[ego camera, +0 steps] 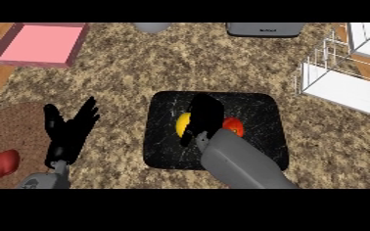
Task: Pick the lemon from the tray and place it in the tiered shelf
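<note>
- The right hand (204,115) is over the black tray (269,127), its fingers curled around the lemon (184,124).
- The left hand (69,129) rests at 8 o'clock, fingers spread wide.
- The tiered shelf (334,73) stands at 2 o'clock.

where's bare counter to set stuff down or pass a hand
Bare speckled stone counter lies between the pink square tray and white wire tiered shelf. The black tray is crowded: yellow lemon, red fruit, right hand.
</note>
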You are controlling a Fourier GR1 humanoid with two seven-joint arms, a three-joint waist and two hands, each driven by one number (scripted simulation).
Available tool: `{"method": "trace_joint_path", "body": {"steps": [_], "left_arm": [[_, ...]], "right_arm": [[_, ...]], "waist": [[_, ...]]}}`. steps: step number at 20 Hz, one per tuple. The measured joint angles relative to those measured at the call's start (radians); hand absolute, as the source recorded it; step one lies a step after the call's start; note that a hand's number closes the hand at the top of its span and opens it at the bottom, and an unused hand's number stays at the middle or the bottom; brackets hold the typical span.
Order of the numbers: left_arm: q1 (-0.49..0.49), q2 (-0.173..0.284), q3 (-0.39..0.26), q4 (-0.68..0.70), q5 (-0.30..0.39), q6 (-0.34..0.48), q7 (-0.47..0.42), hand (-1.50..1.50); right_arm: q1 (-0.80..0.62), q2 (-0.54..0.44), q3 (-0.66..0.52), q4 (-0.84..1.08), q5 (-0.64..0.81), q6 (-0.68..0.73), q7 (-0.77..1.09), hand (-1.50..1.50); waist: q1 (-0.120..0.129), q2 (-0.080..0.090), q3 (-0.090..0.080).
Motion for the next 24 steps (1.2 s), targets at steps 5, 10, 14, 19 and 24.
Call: {"method": "trace_joint_path", "body": {"steps": [5,10,14,19,24], "left_arm": [[0.021,0.002,0.024,-0.002,0.003,0.009,0.000,0.00],[0.047,0.006,0.038,-0.001,0.007,0.007,-0.006,0.00],[0.039,0.006,0.044,-0.001,0.007,0.009,0.001,0.00],[0.058,0.014,0.052,-0.010,0.010,-0.007,-0.006,0.00],[0.043,0.002,0.044,-0.022,-0.002,-0.002,0.012,0.00]], "right_arm": [[0.167,-0.205,-0.033,-0.232,-0.059,0.003,-0.196,1.50],[0.284,-0.446,-0.143,-0.499,-0.158,0.016,-0.366,1.50],[0.347,-0.594,-0.234,-0.735,-0.164,0.017,-0.356,1.50],[0.373,-0.751,-0.421,-0.972,-0.204,0.060,-0.242,1.50],[0.383,-0.885,-0.659,-1.106,-0.324,0.144,-0.167,1.50]], "waist": [[-0.037,-0.005,0.002],[-0.058,-0.006,0.003],[-0.067,-0.007,0.002],[-0.062,-0.007,0.001],[-0.050,-0.003,0.002]]}}
